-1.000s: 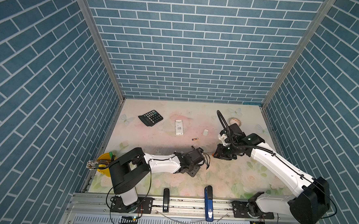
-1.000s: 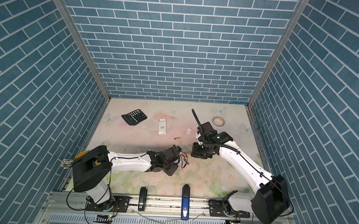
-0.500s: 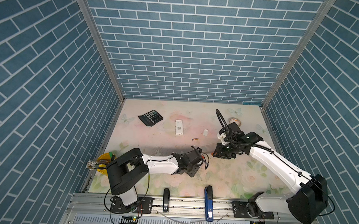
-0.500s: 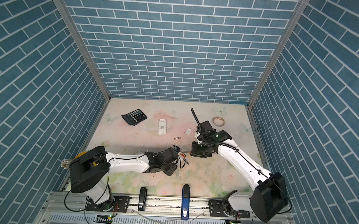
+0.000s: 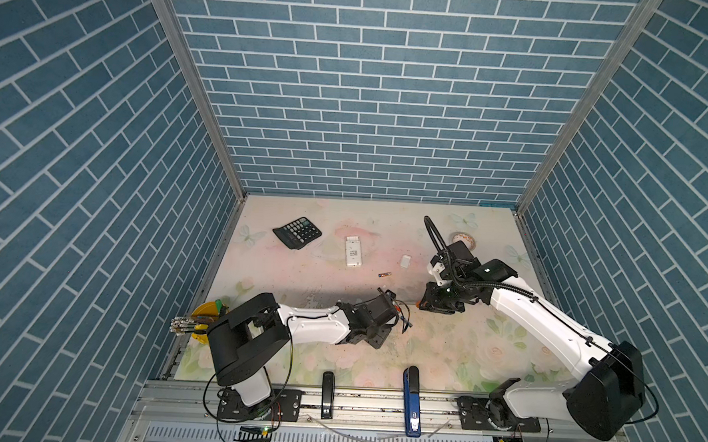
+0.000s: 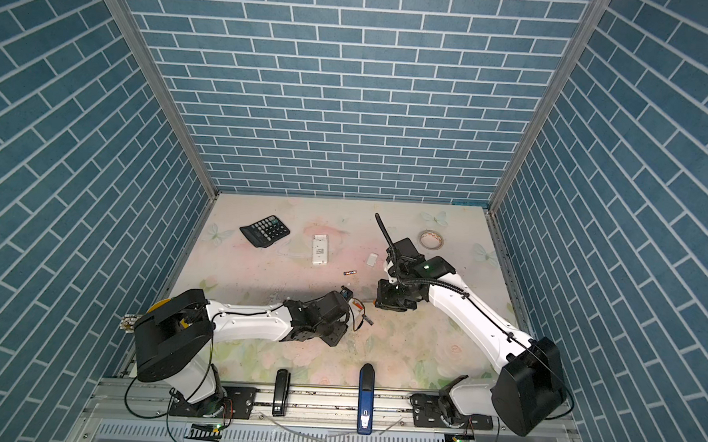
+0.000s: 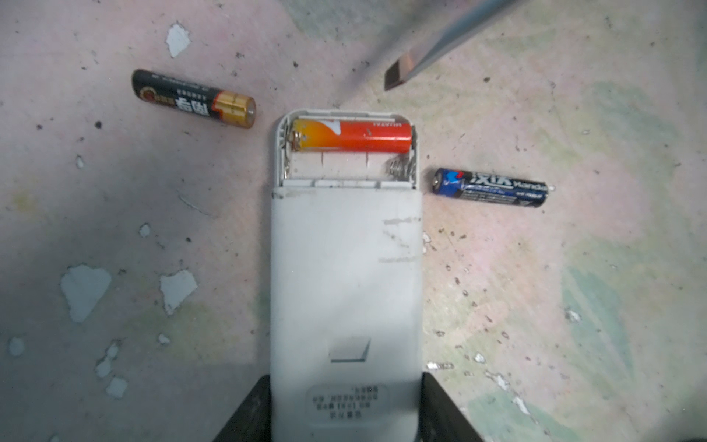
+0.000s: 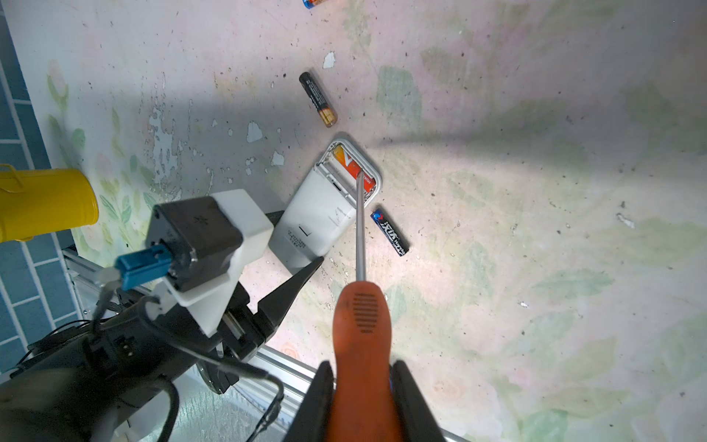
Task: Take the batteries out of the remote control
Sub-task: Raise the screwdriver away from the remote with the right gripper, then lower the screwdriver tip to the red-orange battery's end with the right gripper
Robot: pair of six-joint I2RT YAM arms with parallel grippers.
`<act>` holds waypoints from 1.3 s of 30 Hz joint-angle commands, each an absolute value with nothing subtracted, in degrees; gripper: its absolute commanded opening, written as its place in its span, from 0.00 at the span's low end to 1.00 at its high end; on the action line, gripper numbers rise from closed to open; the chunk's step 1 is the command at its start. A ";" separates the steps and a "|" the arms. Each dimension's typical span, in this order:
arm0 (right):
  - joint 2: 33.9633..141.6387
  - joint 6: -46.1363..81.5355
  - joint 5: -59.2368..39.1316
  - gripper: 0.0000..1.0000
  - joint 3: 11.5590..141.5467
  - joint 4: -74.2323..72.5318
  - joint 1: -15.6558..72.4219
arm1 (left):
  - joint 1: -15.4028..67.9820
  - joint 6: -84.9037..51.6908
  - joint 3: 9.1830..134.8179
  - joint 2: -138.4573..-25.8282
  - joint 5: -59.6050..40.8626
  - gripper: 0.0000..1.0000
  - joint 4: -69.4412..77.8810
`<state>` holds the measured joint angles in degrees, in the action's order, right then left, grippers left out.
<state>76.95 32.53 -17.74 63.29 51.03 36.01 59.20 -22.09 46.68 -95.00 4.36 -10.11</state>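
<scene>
The left fingers grip one end of the remote; the orange battery sits at its other end, clear of them; the right fingers clamp the screwdriver.

table: floral, chipped | lying on it: calculator, tape roll, open remote, black-gold battery, blue battery

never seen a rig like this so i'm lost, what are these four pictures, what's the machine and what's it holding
The machine is two white robot arms on a table. The two wide pictures come from two overhead cameras; the two close-ups come from cameras on the arms' wrists. The left gripper clamps a white remote with its battery bay open: an orange battery sits inside, a black-gold battery and a blue battery lie beside it. The right gripper holds an orange-handled screwdriver. A calculator lies farther back.
</scene>
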 commanded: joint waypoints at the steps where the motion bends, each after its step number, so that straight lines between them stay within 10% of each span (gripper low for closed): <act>1: 77.69 30.77 -16.89 0.00 65.94 52.66 36.32 | 58.02 -22.65 42.53 -99.66 2.61 0.29 -21.02; 39: 77.77 29.53 -18.57 0.00 65.19 55.57 36.41 | 58.07 -22.09 42.78 -99.35 2.94 0.28 -21.51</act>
<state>78.85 31.09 -17.58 63.29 52.16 36.01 59.16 -21.89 46.65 -94.96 4.25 -10.07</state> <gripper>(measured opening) 0.259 0.573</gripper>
